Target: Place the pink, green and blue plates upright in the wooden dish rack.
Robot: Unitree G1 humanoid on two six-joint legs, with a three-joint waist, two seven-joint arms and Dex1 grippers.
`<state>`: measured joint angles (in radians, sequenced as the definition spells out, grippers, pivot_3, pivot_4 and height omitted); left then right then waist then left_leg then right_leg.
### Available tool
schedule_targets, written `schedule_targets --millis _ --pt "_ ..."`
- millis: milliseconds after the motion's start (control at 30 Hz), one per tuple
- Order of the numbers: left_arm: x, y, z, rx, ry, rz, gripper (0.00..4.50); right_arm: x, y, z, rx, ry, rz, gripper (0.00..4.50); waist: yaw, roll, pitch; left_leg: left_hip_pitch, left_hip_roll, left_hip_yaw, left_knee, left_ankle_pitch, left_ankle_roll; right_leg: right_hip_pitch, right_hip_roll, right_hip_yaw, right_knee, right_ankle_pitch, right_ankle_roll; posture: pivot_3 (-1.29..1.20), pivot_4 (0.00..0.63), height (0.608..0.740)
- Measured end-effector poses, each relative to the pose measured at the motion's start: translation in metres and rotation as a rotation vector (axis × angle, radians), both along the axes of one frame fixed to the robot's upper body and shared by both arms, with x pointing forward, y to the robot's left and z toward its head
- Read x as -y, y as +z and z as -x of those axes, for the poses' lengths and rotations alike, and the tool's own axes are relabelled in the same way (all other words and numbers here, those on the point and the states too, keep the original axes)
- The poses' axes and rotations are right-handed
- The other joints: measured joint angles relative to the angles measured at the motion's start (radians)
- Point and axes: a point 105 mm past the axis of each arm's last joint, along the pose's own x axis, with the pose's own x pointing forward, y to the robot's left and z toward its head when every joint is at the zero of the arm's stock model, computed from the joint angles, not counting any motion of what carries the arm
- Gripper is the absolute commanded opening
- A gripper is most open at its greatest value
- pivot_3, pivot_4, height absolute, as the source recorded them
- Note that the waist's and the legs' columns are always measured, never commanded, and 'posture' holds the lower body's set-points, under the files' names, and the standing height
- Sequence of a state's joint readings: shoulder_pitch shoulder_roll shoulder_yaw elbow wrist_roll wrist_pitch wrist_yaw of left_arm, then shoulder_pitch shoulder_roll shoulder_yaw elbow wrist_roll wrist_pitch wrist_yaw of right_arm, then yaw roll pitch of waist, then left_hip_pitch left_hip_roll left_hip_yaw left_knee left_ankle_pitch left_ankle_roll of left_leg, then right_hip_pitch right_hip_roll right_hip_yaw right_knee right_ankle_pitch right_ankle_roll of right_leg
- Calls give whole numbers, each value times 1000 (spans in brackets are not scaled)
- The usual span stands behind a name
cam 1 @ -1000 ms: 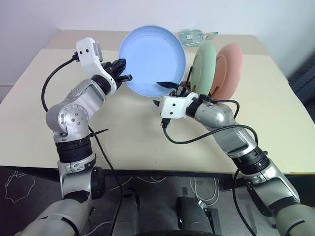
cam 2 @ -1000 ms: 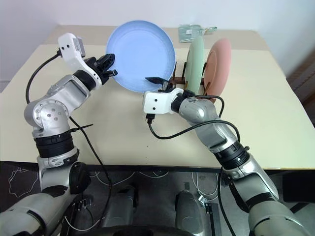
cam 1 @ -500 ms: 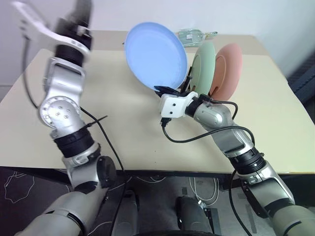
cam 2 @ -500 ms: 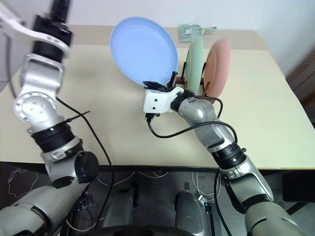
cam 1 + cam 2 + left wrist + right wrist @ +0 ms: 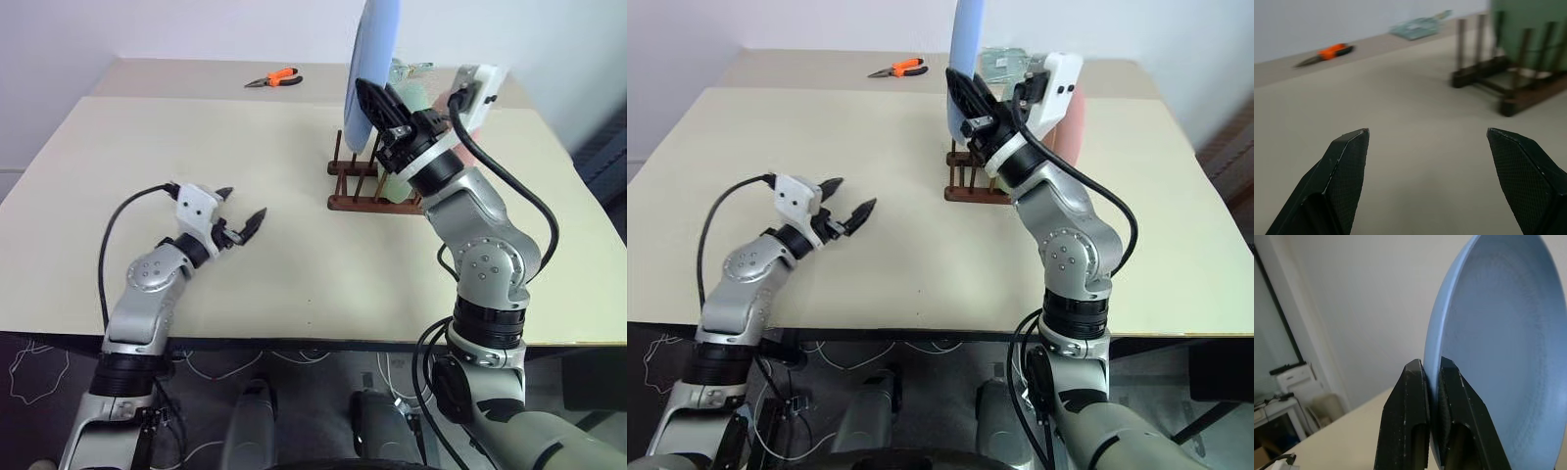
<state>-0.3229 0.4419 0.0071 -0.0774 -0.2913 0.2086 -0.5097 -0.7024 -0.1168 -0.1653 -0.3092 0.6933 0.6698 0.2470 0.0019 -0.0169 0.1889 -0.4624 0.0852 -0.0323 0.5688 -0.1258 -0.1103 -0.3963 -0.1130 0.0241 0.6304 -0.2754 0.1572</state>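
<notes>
counter (image 5: pixel 294 245) carries the wooden dish rack (image 5: pixel 367 191), green plate (image 5: pixel 1528 34) and pink plate (image 5: pixel 1073 137) already standing in it. my right tool (image 5: pixel 377 103) clamps the blue plate (image 5: pixel 372 49) on edge above free pegs; i should lower straight between them. my left tool (image 5: pixel 240 220) hangs open.

No writing, label, brand, number or sign can be read on anything in these views.
</notes>
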Motion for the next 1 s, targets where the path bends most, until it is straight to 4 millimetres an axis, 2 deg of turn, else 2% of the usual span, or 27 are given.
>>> schedule_targets --millis 267,433,567,700,833,1000 --pt "6 -8 5 -22 -39 -27 3916 -2 -16 -10 -82 -6 51 0 -7 0 0 0 0 0 0 0 0 0 0 0 0 1 2 0 150 740" --pt "14 -5 12 -19 -82 -15 3916 3 -35 -29 -190 -21 77 0 -14 0 0 0 0 0 0 0 0 0 0 0 0 1 2 0 150 740" --pt "18 -7 13 -27 -97 -11 3971 7 -38 -47 -240 -51 97 1433 -16 1 0 0 0 0 0 0 0 0 0 0 0 1 3 0 150 740" --pt "20 -6 15 -29 -102 -8 3971 13 -34 -54 -184 -101 178 3444 -14 1 0 -1 0 0 0 0 1 0 0 0 0 1 3 0 150 740" --pt "23 -5 17 -26 -108 -3 3971 16 -24 -52 -28 -151 343 3444 -14 1 0 -1 0 0 0 0 1 0 0 0 0 1 3 0 150 740" --pt "25 -7 18 -36 -108 1 3971 30 2 -33 172 -198 504 3444 -10 1 0 -1 0 0 0 0 1 0 0 0 -1 0 2 0 150 740"
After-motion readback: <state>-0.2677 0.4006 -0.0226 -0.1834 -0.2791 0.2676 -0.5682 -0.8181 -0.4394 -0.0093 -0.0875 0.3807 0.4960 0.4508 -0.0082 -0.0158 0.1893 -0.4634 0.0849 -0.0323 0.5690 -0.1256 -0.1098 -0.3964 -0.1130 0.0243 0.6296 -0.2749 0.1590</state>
